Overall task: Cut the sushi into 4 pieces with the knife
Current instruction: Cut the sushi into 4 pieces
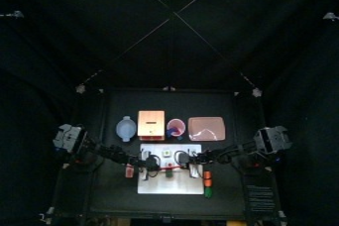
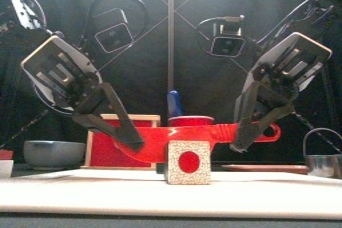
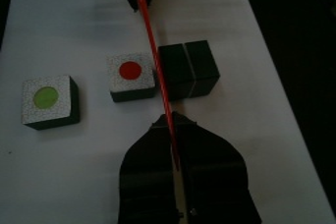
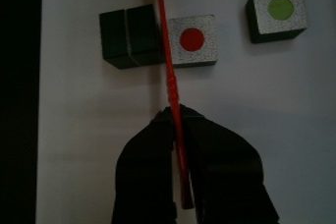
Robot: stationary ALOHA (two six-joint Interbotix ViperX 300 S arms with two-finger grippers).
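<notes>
Black arms [image 2: 60,72] (grey-sided jaws)

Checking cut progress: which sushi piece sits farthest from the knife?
The green-dot piece. It lies apart on the board, while the red-dot piece and the dark block flank the knife.

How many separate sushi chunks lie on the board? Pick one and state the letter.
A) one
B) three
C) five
B: the left wrist view shows a green-spot piece, a red-spot piece and a dark block lying apart on the board, with the knife running between the last two.
</notes>
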